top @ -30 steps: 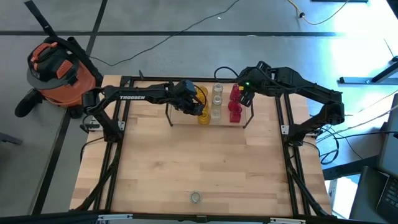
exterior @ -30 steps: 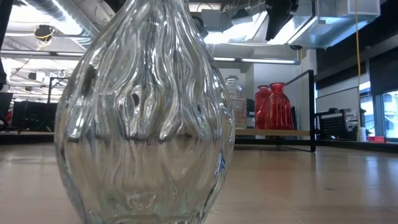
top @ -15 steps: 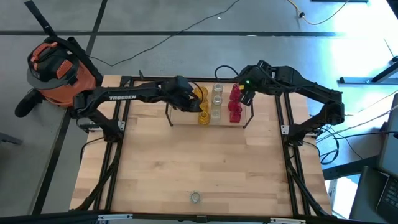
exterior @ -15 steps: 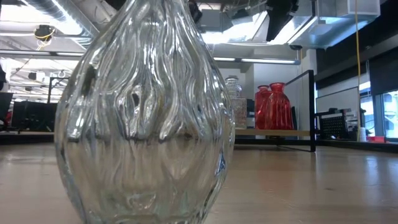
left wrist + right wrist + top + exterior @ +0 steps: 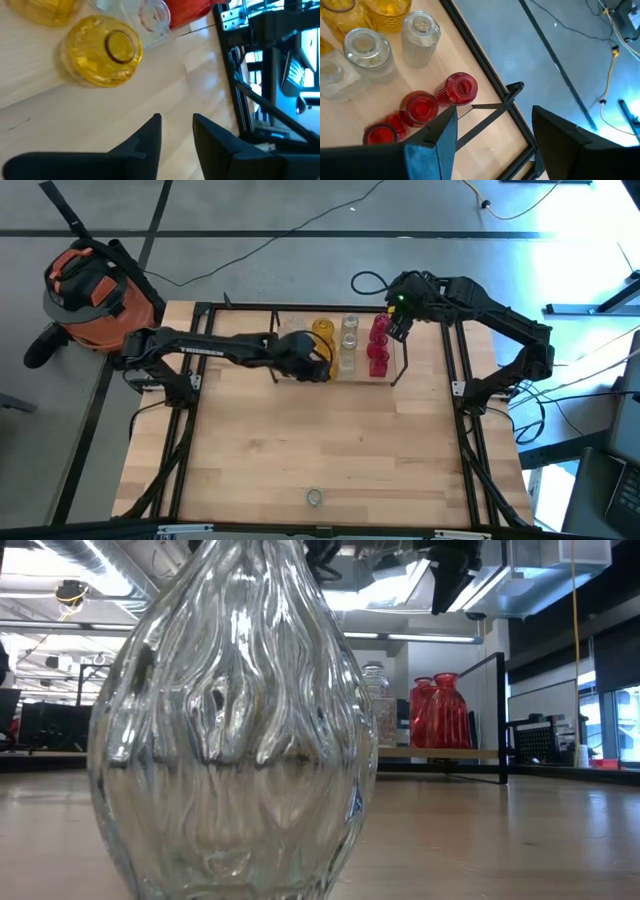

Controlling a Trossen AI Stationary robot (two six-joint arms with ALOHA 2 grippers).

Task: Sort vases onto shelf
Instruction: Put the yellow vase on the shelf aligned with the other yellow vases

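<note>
The shelf (image 5: 393, 350) stands at the table's far middle. On its board stand yellow vases (image 5: 324, 332), clear jars (image 5: 348, 330) and red vases (image 5: 379, 356), in rows by colour. My left gripper (image 5: 318, 366) hovers at the shelf's near side, beside the nearest yellow vase (image 5: 105, 50). Its fingers (image 5: 177, 125) are narrowly open and hold nothing. My right gripper (image 5: 397, 318) hangs half open (image 5: 495, 130) above the shelf's right end, over the red vases (image 5: 460, 90). One clear ribbed vase (image 5: 314, 498) stands alone near the table's near edge and fills the low view (image 5: 230, 720).
Black rails (image 5: 455, 370) frame the wooden tabletop, and the shelf's wire posts (image 5: 512, 90) rise at its corners. Bare wood (image 5: 320, 440) lies between the shelf and the lone clear vase. An orange vacuum (image 5: 95, 290) sits on the floor beyond the far left corner.
My left gripper has drawn back from over the yellow vases toward the table's near edge, and it has risen a little. My right gripper has shifted a little toward the far edge. No vase has moved.
</note>
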